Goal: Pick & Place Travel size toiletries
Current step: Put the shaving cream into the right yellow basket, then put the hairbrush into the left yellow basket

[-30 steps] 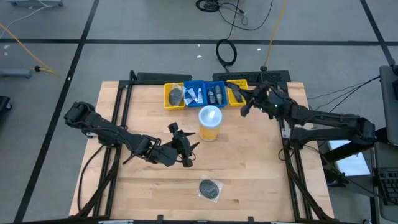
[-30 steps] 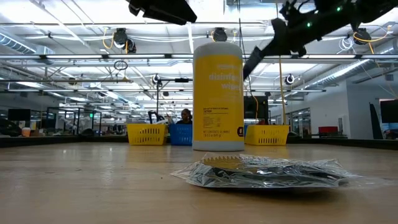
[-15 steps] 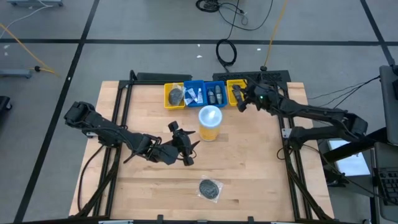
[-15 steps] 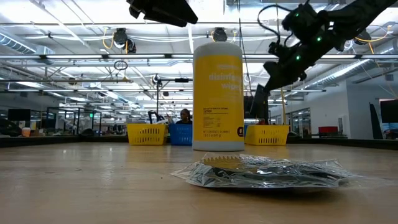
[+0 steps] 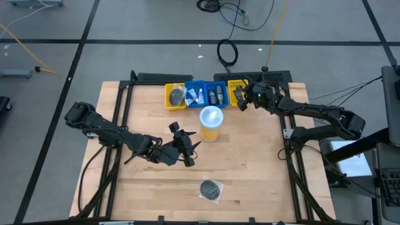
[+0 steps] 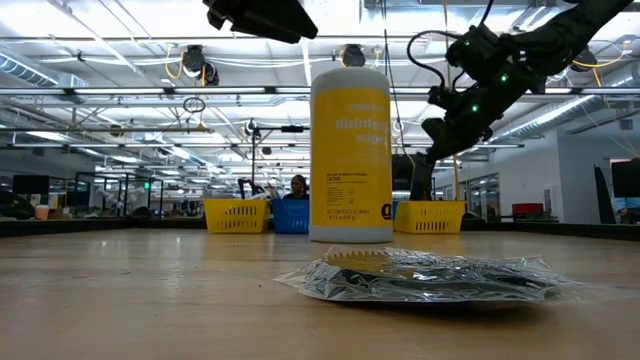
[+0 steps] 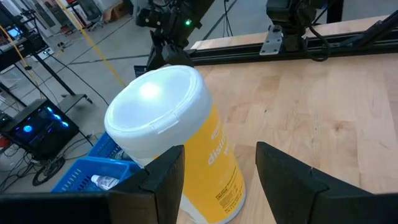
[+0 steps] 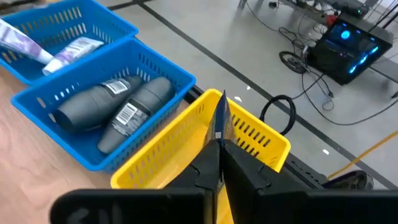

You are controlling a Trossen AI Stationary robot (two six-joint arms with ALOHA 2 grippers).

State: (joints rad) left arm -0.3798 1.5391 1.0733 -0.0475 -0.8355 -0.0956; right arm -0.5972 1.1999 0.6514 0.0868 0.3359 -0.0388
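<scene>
Toiletries sorted into bins on a wooden bench [image 5: 250, 162], two robot arms at work.

Right gripper [image 5: 239, 98] hangs over the rightmost yellow bin [image 8: 186, 149], jaws pressed together on a thin sachet [image 8: 219, 121] standing upright above it. Beside them, a blue bin [image 8: 87, 134] holds two dark mini bottles [image 8: 134, 112]. Left gripper [image 5: 189, 150] hovers mid-bench, jaws spread wide and empty, the yellow wipes canister just ahead. A round dark packet [image 5: 211, 189] lies well apart from both.

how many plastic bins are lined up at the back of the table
4: a yellow plastic bin at the left end, two blue plastic bins in the middle, another yellow bin under the right gripper.
</scene>
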